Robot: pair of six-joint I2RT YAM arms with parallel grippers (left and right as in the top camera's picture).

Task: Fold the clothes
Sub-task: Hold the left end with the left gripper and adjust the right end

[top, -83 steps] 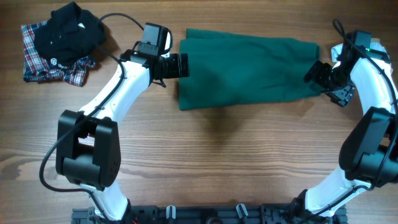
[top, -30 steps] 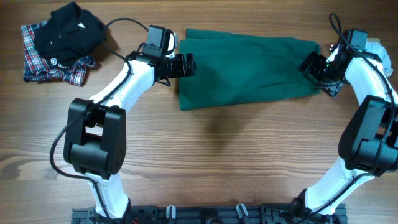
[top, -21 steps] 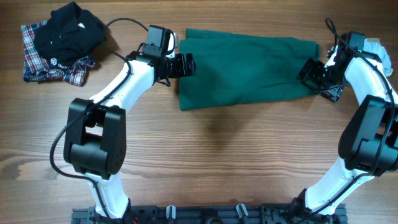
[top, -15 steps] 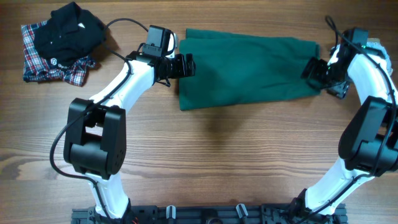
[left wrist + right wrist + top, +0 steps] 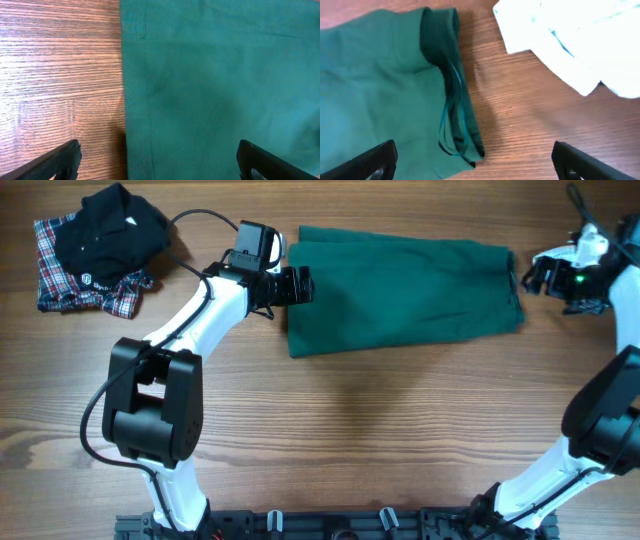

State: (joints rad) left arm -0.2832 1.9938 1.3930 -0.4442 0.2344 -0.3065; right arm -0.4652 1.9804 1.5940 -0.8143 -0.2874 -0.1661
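Matt green cloth (image 5: 395, 290) — on grained wooden table (image 5: 350, 430).

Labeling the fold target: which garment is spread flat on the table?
The dark green fabric garment, flat at centre. Black polo shirt and plaid shirt are heaped; white cloth is rumpled.

surface: wooden table (image 5: 400, 430), brown grain | near edge: black mounting rail (image 5: 330, 525)
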